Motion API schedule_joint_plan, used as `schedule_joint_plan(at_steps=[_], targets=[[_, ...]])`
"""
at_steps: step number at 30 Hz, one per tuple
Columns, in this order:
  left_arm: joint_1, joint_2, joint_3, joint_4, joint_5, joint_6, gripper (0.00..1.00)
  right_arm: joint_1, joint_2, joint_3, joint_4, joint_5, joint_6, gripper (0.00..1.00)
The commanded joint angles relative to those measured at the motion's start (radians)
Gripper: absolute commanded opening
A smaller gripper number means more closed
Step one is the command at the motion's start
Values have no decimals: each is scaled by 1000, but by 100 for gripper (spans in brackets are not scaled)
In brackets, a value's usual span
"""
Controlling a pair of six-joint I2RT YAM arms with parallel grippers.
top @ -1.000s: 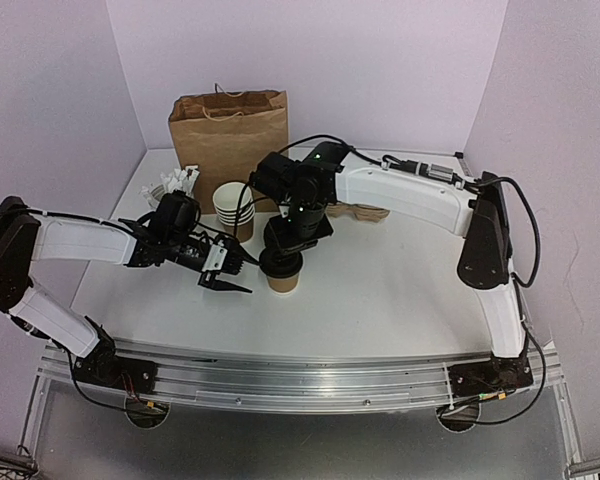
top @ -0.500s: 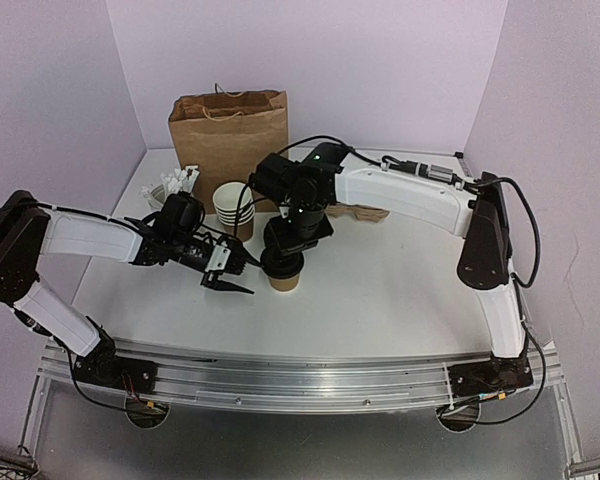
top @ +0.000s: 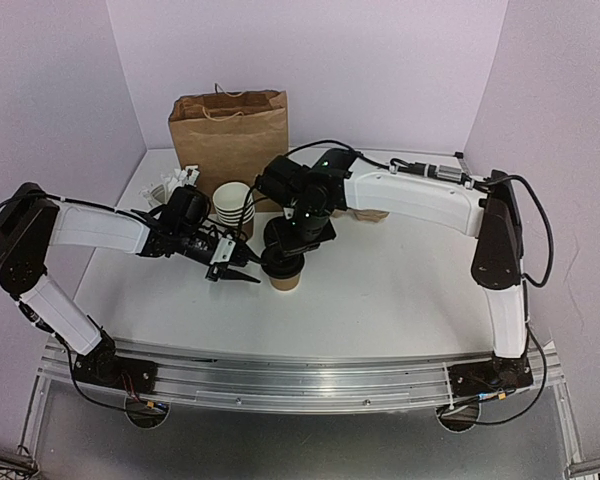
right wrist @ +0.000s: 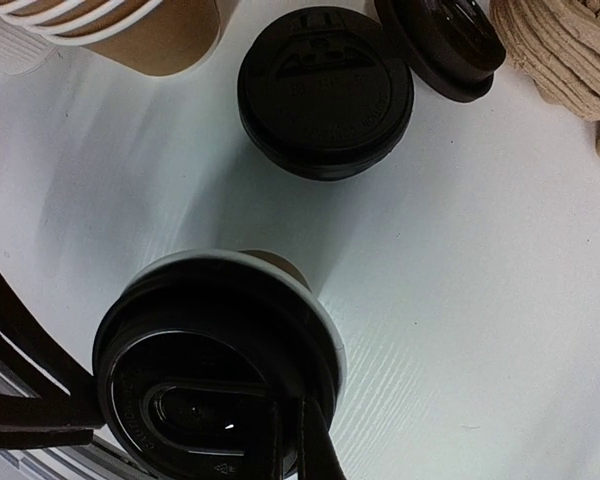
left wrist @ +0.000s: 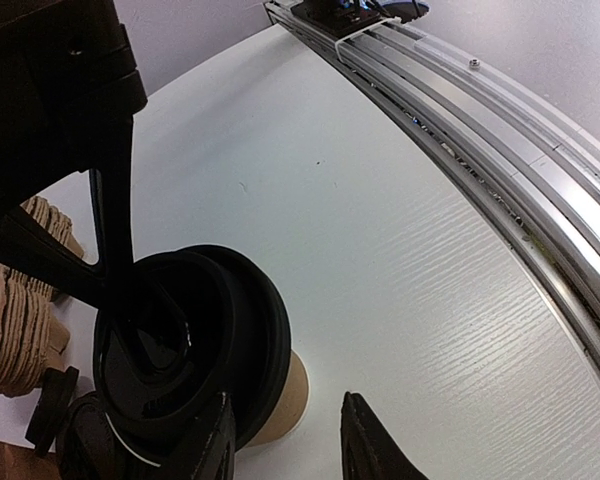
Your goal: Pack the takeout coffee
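Cup (top: 285, 283) beneath right end effector (top: 283, 260), lidded

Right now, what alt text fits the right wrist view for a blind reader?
A brown paper cup from above, black lid on top, a thin black finger across the lid. Beyond it on the white table: two loose black lids, stacked brown cups, a pulp carrier.
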Motion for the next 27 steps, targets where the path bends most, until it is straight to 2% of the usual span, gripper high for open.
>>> schedule_joint_plan(at_steps=[1, 9, 16, 27], targets=[[-4, 48, 18, -55, -11, 0, 34, 10, 35, -73, -21, -54, 40, 0], [1, 78, 11, -68, -54, -28, 25, 9, 30, -112, -19, -48, 58, 0], [8, 114, -5, -26, -54, -39, 20, 9, 30, -158, 2, -68, 77, 0], [26, 162, -13, -55, -58, -68, 19, 0, 2, -259, 66, -107, 107, 0]])
